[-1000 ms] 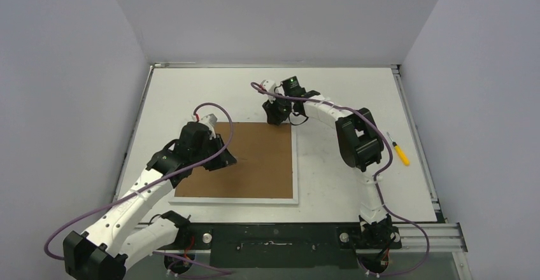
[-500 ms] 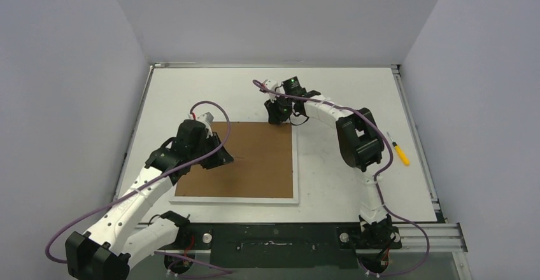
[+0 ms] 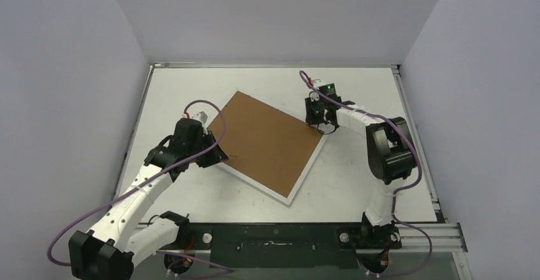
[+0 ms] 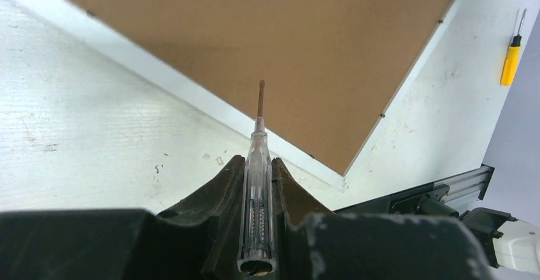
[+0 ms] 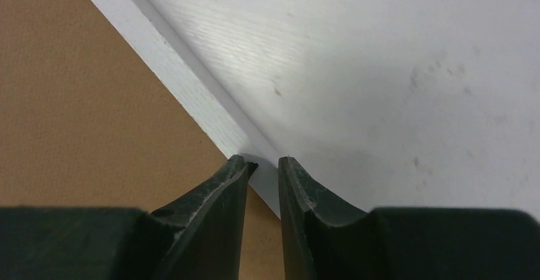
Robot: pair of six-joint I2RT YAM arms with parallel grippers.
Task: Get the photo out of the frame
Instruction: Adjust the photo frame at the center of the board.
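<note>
Frame (image 3: 267,141) lies face down and skewed on the white table (image 3: 356,191), with its brown backing board (image 4: 286,38) uppermost and seated inside the narrow white border. Photo is not in view. I judge it to be shut in under that board, so none of the removal proper is done yet.

Right gripper (image 5: 262,162) stands at the frame's far right corner, its jaws drawn close astride the white border and apparently pinching it. Left gripper (image 4: 256,162) sits at the frame's left edge, clenched on a clear-handled screwdriver (image 4: 256,191) whose tip hangs over the board just inside the border. A yellow screwdriver (image 4: 511,63) lies well apart, off the frame's right side.

As I read it, what is left is to free the small dark tabs (image 4: 382,114) along the border, lift the board and take the print out.
</note>
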